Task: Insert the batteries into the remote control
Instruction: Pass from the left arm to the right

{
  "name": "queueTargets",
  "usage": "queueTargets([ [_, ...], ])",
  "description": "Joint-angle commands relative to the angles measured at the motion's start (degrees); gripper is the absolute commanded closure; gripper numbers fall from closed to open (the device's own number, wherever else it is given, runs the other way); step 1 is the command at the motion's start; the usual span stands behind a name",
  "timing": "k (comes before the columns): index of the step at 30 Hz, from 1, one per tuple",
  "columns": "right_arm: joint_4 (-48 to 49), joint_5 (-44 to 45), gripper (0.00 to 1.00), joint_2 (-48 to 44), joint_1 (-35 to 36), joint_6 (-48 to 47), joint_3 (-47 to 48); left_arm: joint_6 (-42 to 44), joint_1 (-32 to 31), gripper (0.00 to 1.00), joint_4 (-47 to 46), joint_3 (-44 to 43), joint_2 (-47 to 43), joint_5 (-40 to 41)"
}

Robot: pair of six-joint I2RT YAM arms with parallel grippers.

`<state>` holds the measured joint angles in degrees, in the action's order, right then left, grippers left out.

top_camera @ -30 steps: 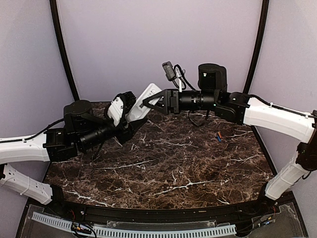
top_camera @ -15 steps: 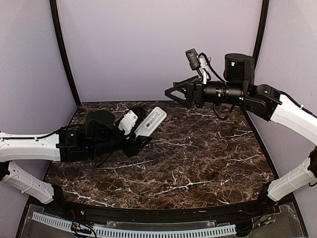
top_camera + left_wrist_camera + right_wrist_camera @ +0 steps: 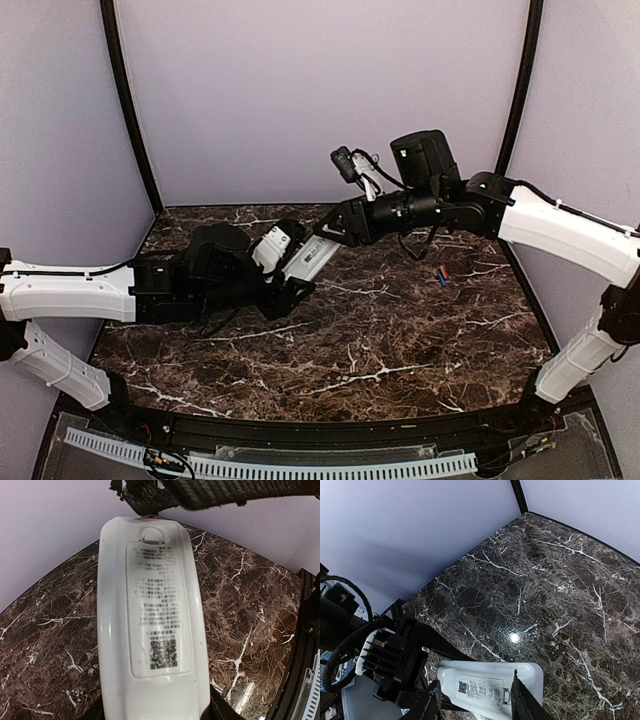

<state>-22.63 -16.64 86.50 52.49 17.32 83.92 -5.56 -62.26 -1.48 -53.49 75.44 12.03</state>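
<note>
Marble table (image 3: 350, 340): one remote (image 3: 312, 255), two batteries (image 3: 440, 276).

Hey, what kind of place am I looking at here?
Most likely a robotics test booth, not a home: plain lilac walls framed by black poles, a dark marble-pattern table, and a left arm and right arm mounted at its near edge.

The top view looks down from above and behind the near edge over the whole worktop (image 3: 350, 340). The left wrist view, very close, faces far-right along the remote control (image 3: 150, 620). The right wrist view looks down and leftward onto the same remote control, from a little farther off.
</note>
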Motion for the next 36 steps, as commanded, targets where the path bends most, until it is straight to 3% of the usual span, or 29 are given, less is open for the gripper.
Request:
queueTargets([
  [1, -2.5, 1.6, 0.58, 1.8, 0.8, 1.1, 2.7, -0.8, -0.2, 1.00, 0.7, -1.3, -0.3, -0.3],
  [26, -8.3, 6.1, 0.64, 4.5, 2.4, -0.2, 4.5, -0.5, -0.1, 1.00, -1.4, 0.2, -1.2, 1.0],
  [36, -7.9, 0.6, 0.72, 6.2, 2.4, 0.0, 5.4, -0.3, -0.1, 1.00, -1.9, 0.7, -2.0, 1.5],
])
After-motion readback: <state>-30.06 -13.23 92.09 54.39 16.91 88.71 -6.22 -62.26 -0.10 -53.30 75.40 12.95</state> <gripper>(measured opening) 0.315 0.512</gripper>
